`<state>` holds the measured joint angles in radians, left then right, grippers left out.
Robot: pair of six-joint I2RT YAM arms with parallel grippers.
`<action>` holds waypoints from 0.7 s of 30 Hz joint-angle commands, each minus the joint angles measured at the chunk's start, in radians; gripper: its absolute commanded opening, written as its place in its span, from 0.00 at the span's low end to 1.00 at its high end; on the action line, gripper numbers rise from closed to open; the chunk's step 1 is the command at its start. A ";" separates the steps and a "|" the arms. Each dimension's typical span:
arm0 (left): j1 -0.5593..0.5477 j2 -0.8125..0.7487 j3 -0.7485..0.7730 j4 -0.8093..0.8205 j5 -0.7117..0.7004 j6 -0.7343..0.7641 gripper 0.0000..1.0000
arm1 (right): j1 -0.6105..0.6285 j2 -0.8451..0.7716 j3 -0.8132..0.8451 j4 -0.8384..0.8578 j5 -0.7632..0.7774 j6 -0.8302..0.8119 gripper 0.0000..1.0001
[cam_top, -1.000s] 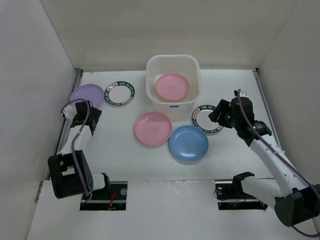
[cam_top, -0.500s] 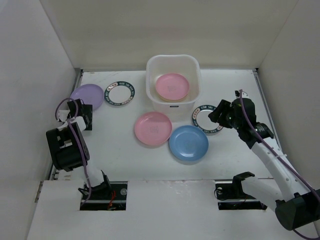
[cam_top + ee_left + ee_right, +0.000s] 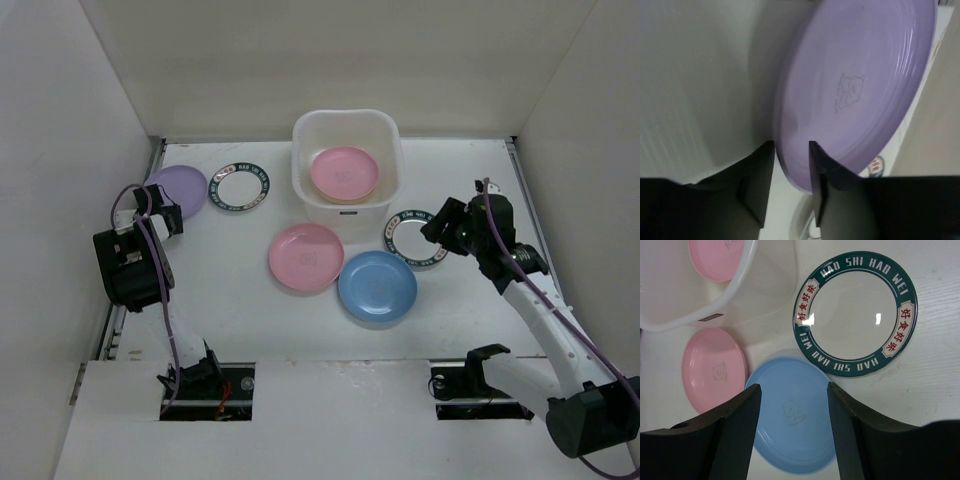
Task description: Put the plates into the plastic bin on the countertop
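The left gripper (image 3: pixel 792 146) is closing around the rim of the lilac plate (image 3: pixel 860 85), and its two dark fingers (image 3: pixel 757 190) are on either side of the edge. The lilac plate is sitting at the far left of the countertop (image 3: pixel 230 290), close to the left wall and well apart from the plastic bin (image 3: pixel 300 135). From the wrist camera the plate is looking tilted, but it is hard to tell if it is touching the countertop. The plastic bin is standing at the far middle of the countertop. One pink plate (image 3: pixel 344 172) is lying inside it. The other pink plate (image 3: pixel 306 257) is lying flat on the countertop, just in front of the bin. The blue plate (image 3: pixel 792 440) is lying just beside that one, on its right. A green-rimmed plate (image 3: pixel 855 312) with white letters is lying to the right of the bin, and its rim is looking like it is touching the blue plate. The other green-rimmed plate (image 3: pixel 239 187) is lying between the lilac plate and the bin. The right gripper (image 3: pixel 794 387) is hanging in the air over the blue plate and the green-rimmed plate beside it. Its fingers are spread wide apart and are holding nothing.
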<state>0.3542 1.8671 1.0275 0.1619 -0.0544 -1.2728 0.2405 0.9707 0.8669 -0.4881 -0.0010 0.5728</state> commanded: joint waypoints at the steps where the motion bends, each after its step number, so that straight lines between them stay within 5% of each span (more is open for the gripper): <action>1: -0.004 0.018 0.046 -0.094 -0.002 -0.033 0.22 | -0.019 -0.004 0.021 0.051 -0.019 -0.010 0.61; 7: -0.022 -0.060 0.057 -0.114 0.007 -0.031 0.07 | -0.027 -0.018 0.018 0.051 -0.022 -0.010 0.61; 21: -0.201 -0.302 0.311 -0.143 0.022 0.110 0.08 | -0.020 -0.102 0.007 0.051 -0.022 -0.004 0.61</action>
<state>0.2081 1.6169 1.2465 -0.0086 -0.0662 -1.2285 0.2218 0.9047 0.8669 -0.4858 -0.0166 0.5728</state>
